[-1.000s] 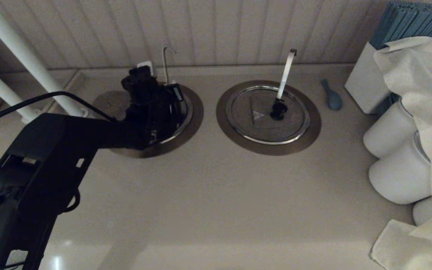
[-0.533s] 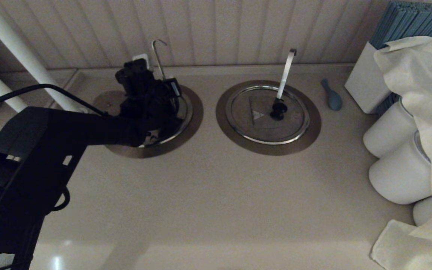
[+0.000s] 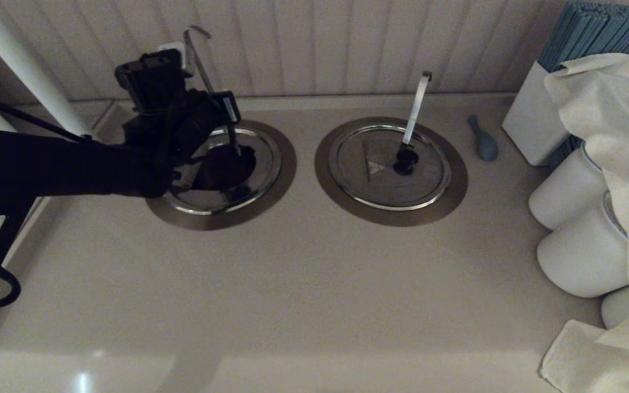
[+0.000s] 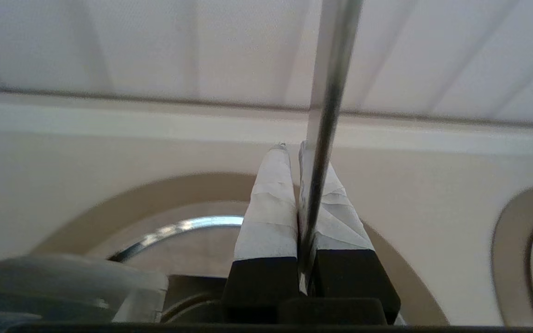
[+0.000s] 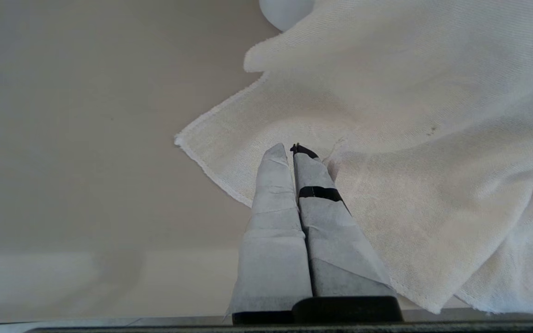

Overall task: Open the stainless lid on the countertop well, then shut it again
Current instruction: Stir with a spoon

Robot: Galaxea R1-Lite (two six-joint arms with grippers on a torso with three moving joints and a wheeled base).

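Observation:
The thin grey hooked rod (image 3: pixel 200 60) is pinched between the taped fingers of my left gripper (image 3: pixel 226 117), which is shut on it above the left well. The rod leans back-left, its hook near the wall panels. Below it lies the stainless lid (image 3: pixel 257 180) with its shiny rim, inside the brushed collar of the countertop well (image 3: pixel 288 158). A dark patch surrounds the rod's foot; I cannot tell whether it is the open hole or shadow. In the left wrist view the rod (image 4: pixel 326 92) runs up between the shut left gripper (image 4: pixel 294 149). My right gripper (image 5: pixel 293 148) is shut and empty.
The twin lid (image 3: pixel 385 174) with its bright flat strip (image 3: pixel 415 106) sits closed to the right. A blue spoon-like object (image 3: pixel 484 143), a white box (image 3: pixel 530 123), white canisters (image 3: pixel 568 194) and a white cloth (image 3: pixel 609 136) crowd the right side. White pipes (image 3: pixel 19 71) stand at the back left.
My left gripper has risen and swung back-left with the rod, whose hook now sits higher against the wall. More of the lid's rim and a dark patch have come into view.

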